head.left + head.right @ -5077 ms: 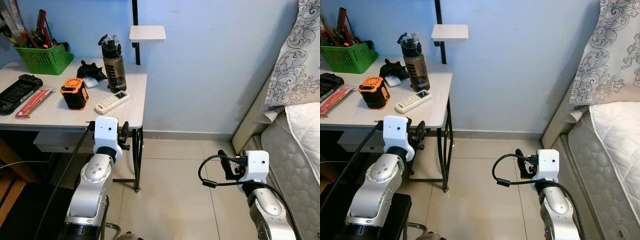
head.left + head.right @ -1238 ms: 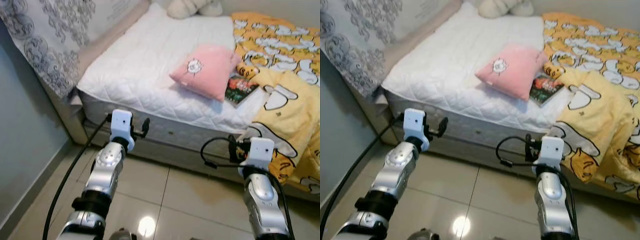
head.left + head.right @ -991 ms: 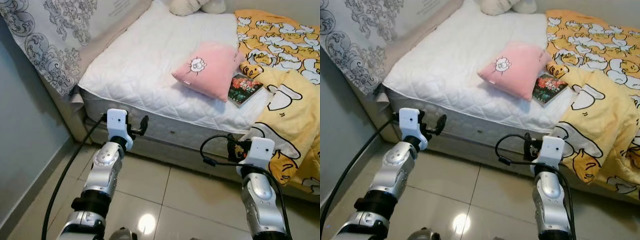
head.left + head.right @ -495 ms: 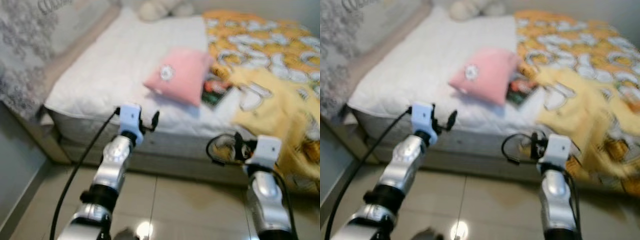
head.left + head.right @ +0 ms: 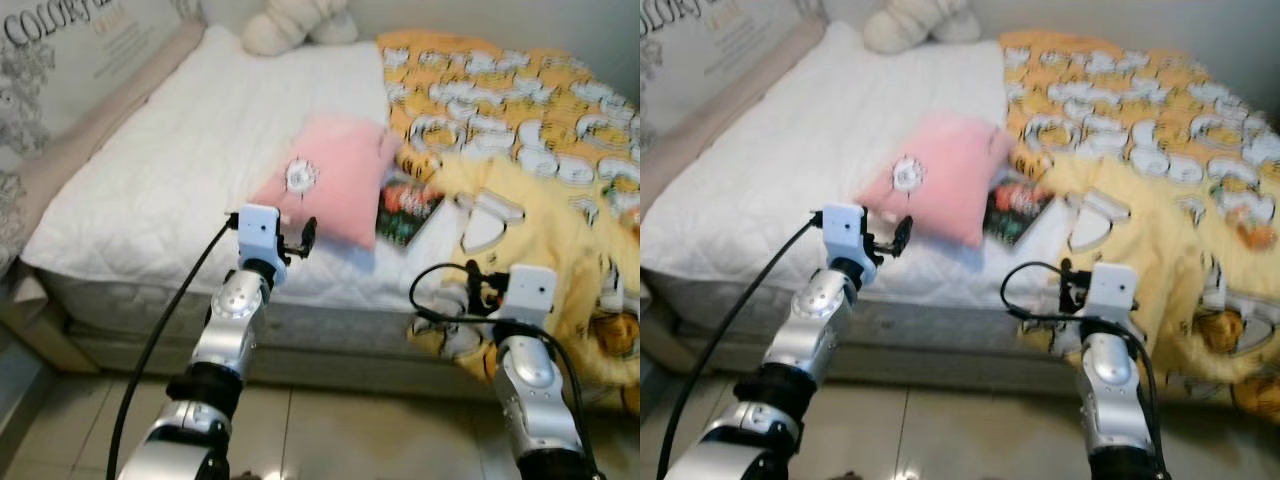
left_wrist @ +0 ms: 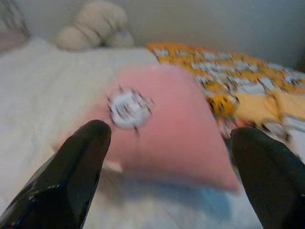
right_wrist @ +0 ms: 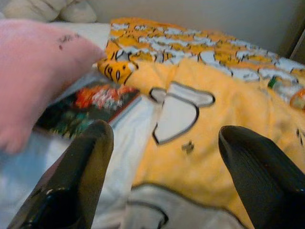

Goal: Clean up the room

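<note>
Both end effectors, left (image 6: pixel 167 157) and right (image 7: pixel 164 167), spread wide and empty, raised toward the bed (image 5: pixel 150 190); pink pillow (image 5: pixel 325 180) at 12 o'clock, likely approach.

headboard cushion (image 5: pixel 70 50): large print "COLORF…", cut off by the frame edge; smaller line below, too blurred to read
book (image 5: pixel 408 208) cover: printing present, illegible
pink pillow (image 5: pixel 325 180): round emblem, no readable text
</note>
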Robot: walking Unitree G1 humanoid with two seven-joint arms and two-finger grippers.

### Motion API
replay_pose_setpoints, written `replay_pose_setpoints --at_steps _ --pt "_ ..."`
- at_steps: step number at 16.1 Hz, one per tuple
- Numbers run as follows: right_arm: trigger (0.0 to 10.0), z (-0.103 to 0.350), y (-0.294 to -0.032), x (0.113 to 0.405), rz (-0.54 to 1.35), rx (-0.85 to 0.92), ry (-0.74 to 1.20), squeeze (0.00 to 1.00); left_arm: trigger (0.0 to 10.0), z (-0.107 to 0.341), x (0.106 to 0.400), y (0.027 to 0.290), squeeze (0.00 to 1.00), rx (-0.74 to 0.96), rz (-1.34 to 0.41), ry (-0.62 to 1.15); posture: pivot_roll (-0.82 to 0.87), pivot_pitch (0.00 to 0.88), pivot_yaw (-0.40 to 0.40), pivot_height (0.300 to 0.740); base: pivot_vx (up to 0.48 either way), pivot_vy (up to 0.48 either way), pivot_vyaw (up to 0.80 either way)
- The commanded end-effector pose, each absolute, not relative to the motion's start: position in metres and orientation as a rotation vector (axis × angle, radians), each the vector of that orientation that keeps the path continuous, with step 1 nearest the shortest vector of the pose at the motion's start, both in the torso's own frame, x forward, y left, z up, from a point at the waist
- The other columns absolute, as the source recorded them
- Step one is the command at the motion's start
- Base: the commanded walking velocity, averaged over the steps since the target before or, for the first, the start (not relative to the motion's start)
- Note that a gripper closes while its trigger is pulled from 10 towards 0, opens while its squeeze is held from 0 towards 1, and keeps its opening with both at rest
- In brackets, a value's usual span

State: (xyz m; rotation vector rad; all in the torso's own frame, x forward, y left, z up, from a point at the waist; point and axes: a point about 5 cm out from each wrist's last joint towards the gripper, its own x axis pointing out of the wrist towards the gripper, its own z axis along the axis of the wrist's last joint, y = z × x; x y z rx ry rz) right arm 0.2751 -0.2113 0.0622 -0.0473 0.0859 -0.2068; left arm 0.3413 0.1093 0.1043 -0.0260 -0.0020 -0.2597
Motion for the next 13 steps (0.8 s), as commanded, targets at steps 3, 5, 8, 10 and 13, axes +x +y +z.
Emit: replay_pose_setpoints --at_steps 3,5,8,10,13 --pt "10.0 0.062 -0.202 0.277 -0.181 -0.043 0.086 0.0 10.0 0.106 0.345 0.117 0.0 0.0 -0.243 -0.003 0.06 0.0 -0.027 0.727 0.48 0.0 0.0" --pt "10.0 0.062 -0.202 0.278 -0.184 -0.042 0.081 0.0 10.0 0.107 0.346 0.117 0.0 -0.002 -0.241 -0.004 0.06 0.0 -0.024 0.727 0.48 0.0 0.22" --pt "10.0 0.062 -0.203 0.278 -0.203 -0.036 0.077 0.0 10.0 0.109 0.348 0.119 0.0 0.013 -0.241 -0.008 0.05 0.0 -0.02 0.727 0.48 0.0 0.2" --pt "10.0 0.063 -0.202 0.278 -0.195 -0.036 0.076 0.0 10.0 0.112 0.351 0.122 0.0 0.01 -0.229 -0.011 0.05 0.0 -0.017 0.727 0.48 0.0 0.0" --pt "10.0 0.064 -0.202 0.28 -0.198 0.006 0.076 0.0 10.0 0.115 0.355 0.126 0.0 0.018 -0.222 -0.009 0.05 0.0 -0.012 0.727 0.469 0.0 0.0"
